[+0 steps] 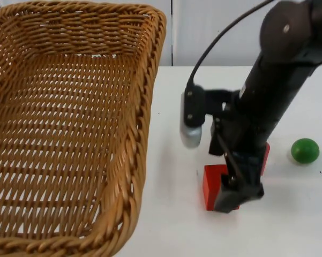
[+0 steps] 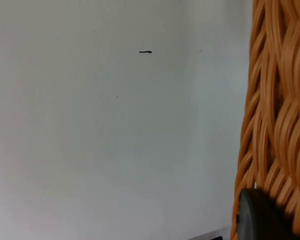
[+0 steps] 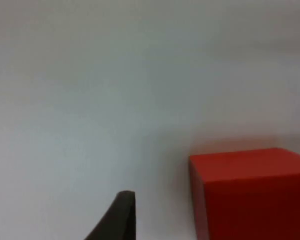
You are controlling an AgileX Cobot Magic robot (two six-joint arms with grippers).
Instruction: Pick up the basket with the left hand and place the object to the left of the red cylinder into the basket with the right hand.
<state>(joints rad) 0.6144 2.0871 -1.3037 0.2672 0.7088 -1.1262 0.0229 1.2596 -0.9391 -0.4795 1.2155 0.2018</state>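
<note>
Here the white table top point(image 1: 166, 225) runs back to the grey partition wall point(image 1: 214, 32), which closes the far side at 12 o'clock in the top view. The wicker basket point(image 1: 64, 128) is lifted close to the camera and covers the whole 9 o'clock side, its woven rim point(image 1: 144, 123) forming a tall edge just beside the working area. In the left wrist view the left gripper's fingertip point(image 2: 259, 220) lies against the basket's weave point(image 2: 279, 100), with bare table point(image 2: 115, 125) beside it; that gripper is closed on the rim.

The right gripper point(image 1: 238, 195) is down at the red block point(image 1: 213, 186), near the middle of the table at about 5 o'clock from the picture's centre. In the right wrist view one black fingertip point(image 3: 121, 215) stands apart from the block point(image 3: 249, 195), with table visible between them; the other finger is out of sight, so the width of the jaws cannot be told. A second red shape point(image 1: 265, 156) peeks from behind the arm. A green ball point(image 1: 305, 150) sits at 3 o'clock, well apart from the block. Between basket rim and block lies an open strip of table.
</note>
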